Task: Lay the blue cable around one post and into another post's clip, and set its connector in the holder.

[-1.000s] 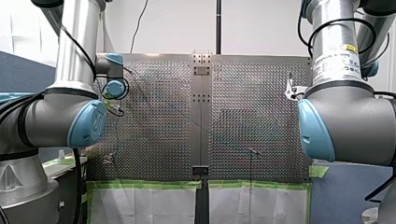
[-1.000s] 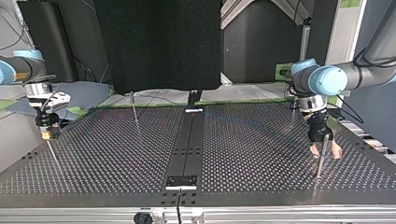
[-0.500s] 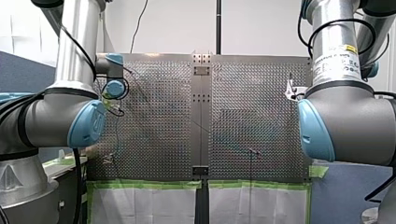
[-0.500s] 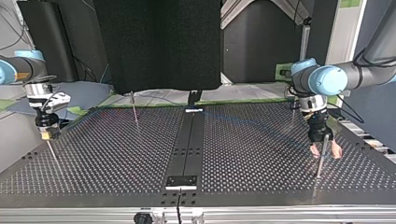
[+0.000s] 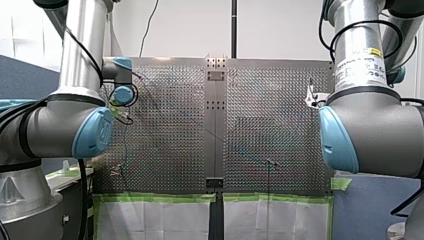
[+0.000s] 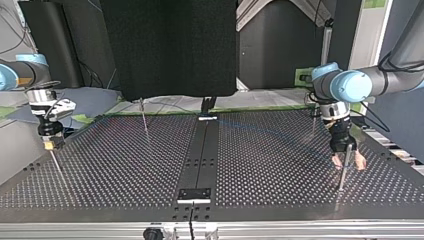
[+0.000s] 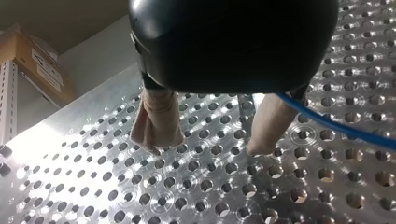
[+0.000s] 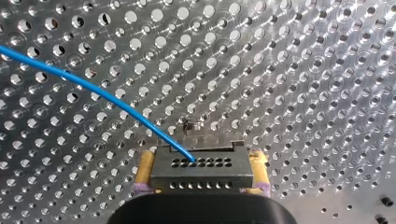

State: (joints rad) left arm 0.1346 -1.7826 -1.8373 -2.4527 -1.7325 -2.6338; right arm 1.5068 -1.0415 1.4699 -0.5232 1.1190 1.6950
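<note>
Nothing's moved since a second ago; both arms are parked. Right jaws are clamped on the black connector (image 8: 201, 170), a blocky piece with rows of small holes, yellow pads (image 8: 145, 169) either side, near one side edge of the perforated metal desk (image 6: 125, 165). Blue cable (image 8: 93, 88) runs out of it across the desk. Left jaws stand wide, beige pads (image 7: 158, 122) straddling a thin post (image 6: 342, 175) near the opposite edge, cable passing beside one pad.

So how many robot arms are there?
2. My left arm enters at the front view's left; my right arm enters at its right, jaws shut on the connector. None looks hidden.
</note>
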